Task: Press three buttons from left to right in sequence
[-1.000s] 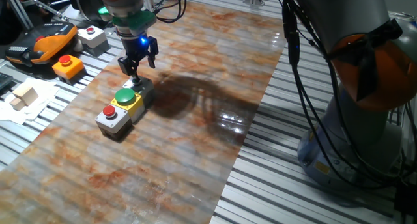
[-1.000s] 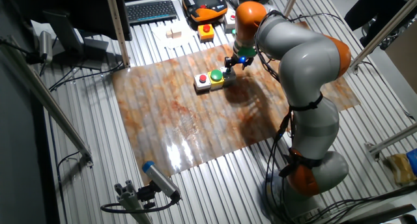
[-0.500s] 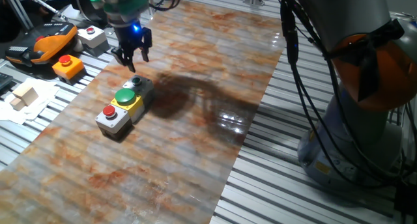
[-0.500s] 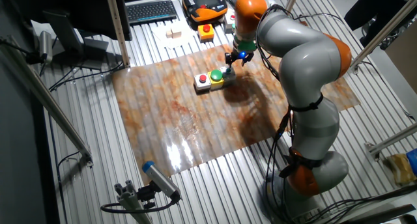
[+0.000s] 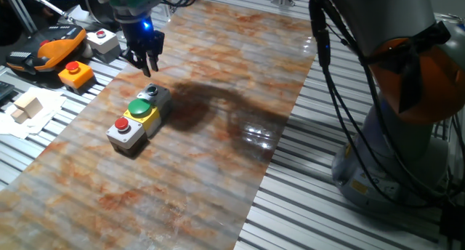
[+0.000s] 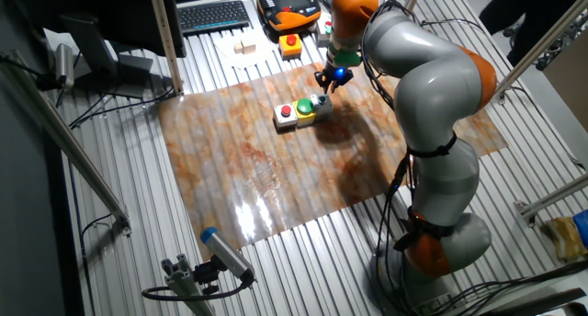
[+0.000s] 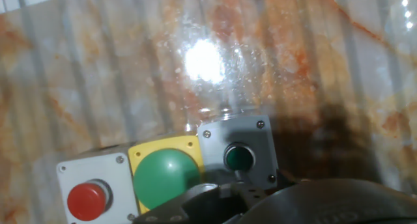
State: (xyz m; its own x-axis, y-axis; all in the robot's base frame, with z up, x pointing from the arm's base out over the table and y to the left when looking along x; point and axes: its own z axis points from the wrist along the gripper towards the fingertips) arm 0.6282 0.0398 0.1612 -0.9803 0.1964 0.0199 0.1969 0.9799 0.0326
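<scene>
The three buttons stand in a row on the marbled mat: a grey box with a small red button, a yellow box with a big green dome and a grey box with a small dark-green button. My gripper hangs in the air just behind and above the dark-green button box, touching nothing. The other fixed view shows the gripper above the row's right end. The hand view looks down on the red button, green dome and dark-green button. I can make out a small gap between the fingertips.
A lone orange box with a red button and a lone grey box with a red button sit off the mat at the back left, beside a teach pendant and wooden blocks. The robot base stands at the right.
The gripper was down on the dark-green button box one second ago. It has since risen, mostly straight up. The boxes have not moved.
</scene>
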